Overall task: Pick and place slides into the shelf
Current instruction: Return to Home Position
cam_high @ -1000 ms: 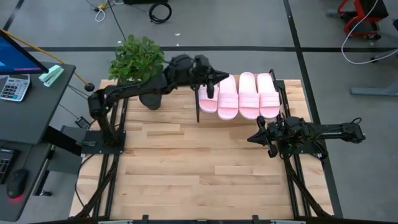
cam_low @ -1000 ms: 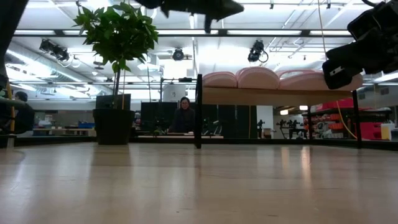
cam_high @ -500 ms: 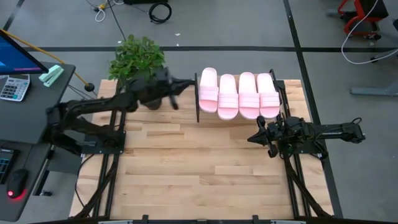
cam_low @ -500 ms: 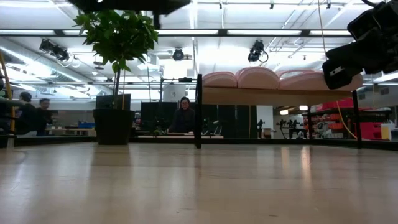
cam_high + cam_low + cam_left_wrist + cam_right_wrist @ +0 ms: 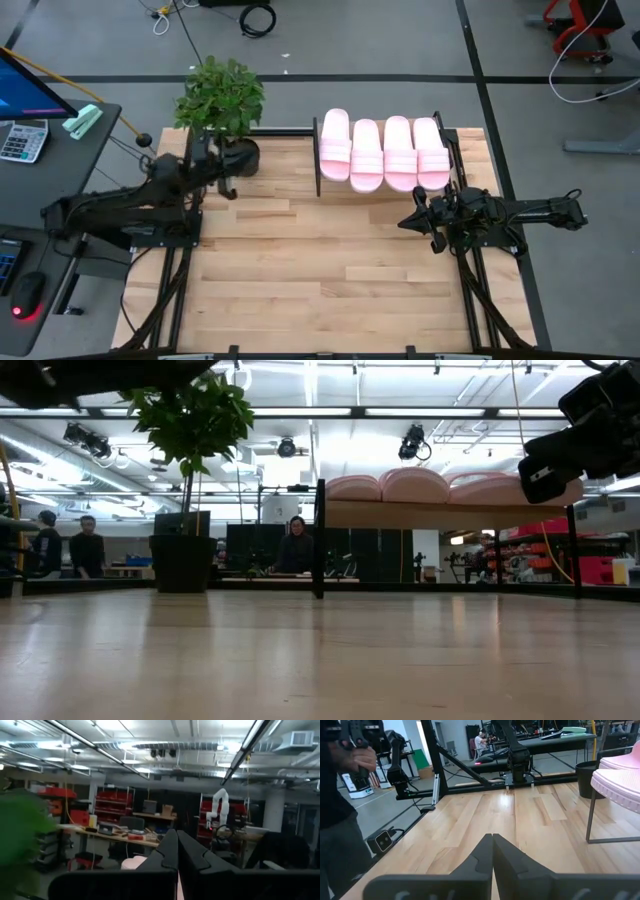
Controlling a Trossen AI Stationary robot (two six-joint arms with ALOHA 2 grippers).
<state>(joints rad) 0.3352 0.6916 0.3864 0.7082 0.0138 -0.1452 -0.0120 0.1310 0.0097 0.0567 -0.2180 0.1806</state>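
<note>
**High view.** The four slides (image 5: 384,152) lie side by side, touching, on top of the shelf (image 5: 318,172). The shelf stands at the far edge of the table (image 5: 320,280). My left pincer (image 5: 229,189) hangs over the table's left side, just beside the pot (image 5: 240,158) of the plant (image 5: 220,92) and well apart from the shelf. My right pincer (image 5: 406,222) is over the table on the near side of the shelf, near its right end, clear of the slides.

**Low view.** The slides (image 5: 400,484) sit on the shelf's (image 5: 440,515) wood panel, raised above the tabletop. The plant (image 5: 190,420) stands to one side of it. People (image 5: 88,546) show in the room behind.

**Left wrist view.** The fingers of my left pincer (image 5: 177,834) are pressed together with nothing between them. A pale pink patch shows just past them; it is too dim to identify.

**Right wrist view.** The fingers of my right pincer (image 5: 492,836) are pressed together and empty. One slide (image 5: 619,784) overhangs the shelf edge above a thin black leg. A person (image 5: 340,805) stands off the table's edge.
</note>
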